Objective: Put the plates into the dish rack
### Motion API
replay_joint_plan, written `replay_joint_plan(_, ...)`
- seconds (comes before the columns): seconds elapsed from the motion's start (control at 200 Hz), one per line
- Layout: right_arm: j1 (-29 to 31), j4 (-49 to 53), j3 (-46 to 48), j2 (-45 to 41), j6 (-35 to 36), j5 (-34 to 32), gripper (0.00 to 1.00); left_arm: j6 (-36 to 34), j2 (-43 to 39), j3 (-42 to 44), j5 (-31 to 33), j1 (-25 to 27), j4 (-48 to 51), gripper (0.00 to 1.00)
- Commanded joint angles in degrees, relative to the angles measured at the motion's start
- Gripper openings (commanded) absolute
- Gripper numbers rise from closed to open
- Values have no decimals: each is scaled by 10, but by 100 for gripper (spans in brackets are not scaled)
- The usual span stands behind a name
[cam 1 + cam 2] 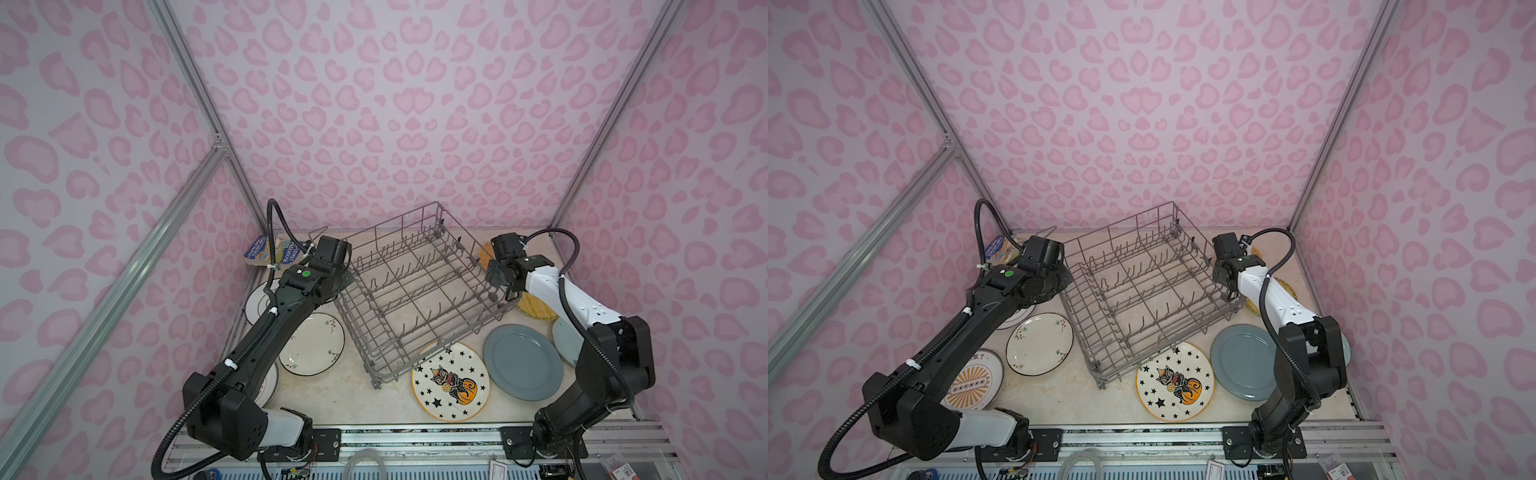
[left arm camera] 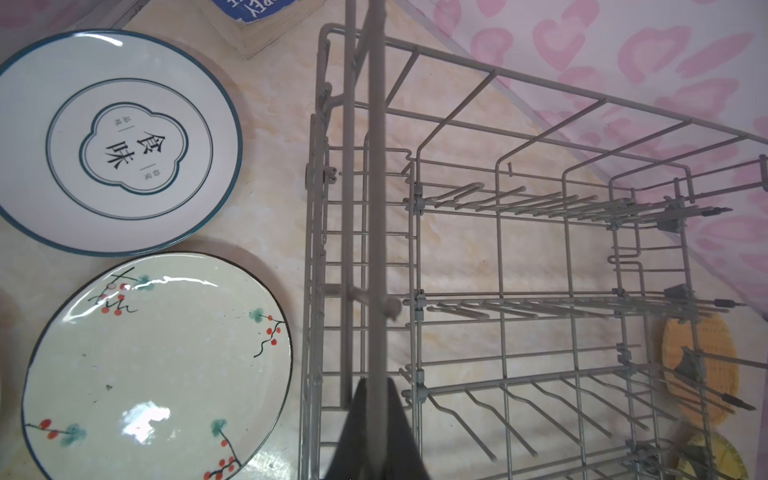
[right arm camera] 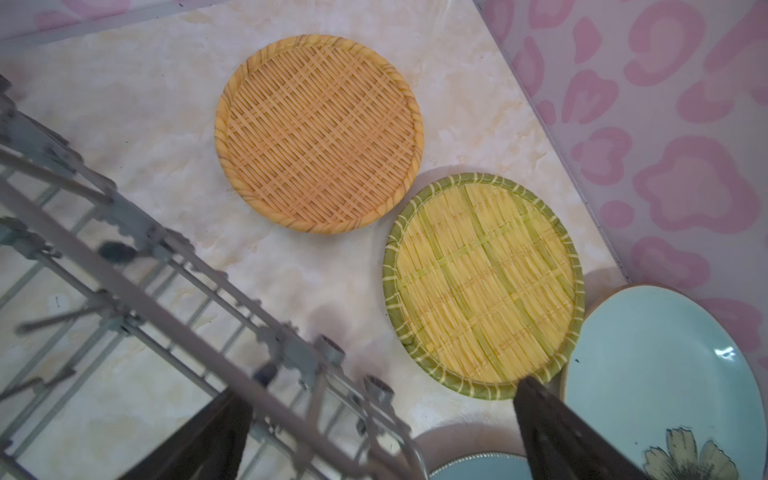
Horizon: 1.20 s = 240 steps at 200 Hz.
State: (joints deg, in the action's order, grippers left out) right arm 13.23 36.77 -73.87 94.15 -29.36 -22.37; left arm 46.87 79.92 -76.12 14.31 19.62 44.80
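Grey wire dish rack (image 1: 419, 291) sits on the bench (image 1: 332, 399), turned diagonal. Its left rim wire is pinched in the left hand (image 2: 376, 415), clamped shut. Over the right rim the right hand (image 3: 382, 390) is wide open, fingers straddling the wire, not gripping. Plates lie flat on the bench outside the rack: berry-sprig plate (image 1: 313, 344), teal-rimmed plate (image 2: 120, 141) to the left; cat-and-pumpkin plate (image 1: 451, 384), grey-blue plate (image 1: 521, 361) in front; orange woven plate (image 3: 318, 133), yellow woven plate (image 3: 482, 286) to the right, pale blue plate (image 3: 665, 374) just beside the yellow one.
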Motion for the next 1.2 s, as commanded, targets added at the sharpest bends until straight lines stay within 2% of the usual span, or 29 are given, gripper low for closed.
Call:
replay_joint_plan(0.0,0,4,6,1,-13,14,99,-51,21,-32,-21,-24,1,3)
replay_joint_plan(0.435,3,-16,-16,21,-2,76,97,-73,119,-135,-44,-83,-12,3)
replay_joint_plan(0.545,3,-11,-16,20,-12,79,97,-101,140,-163,-69,-100,-18,3)
replay_joint_plan(0.72,3,-33,7,0,-29,100,98,-190,191,-230,-119,-115,9,3)
replay_joint_plan(0.985,7,-45,34,-35,-60,124,97,-250,190,-231,-155,-127,-21,3)
replay_joint_plan(1.195,1,-43,80,-86,-112,101,97,-274,199,-235,-182,-130,-34,3)
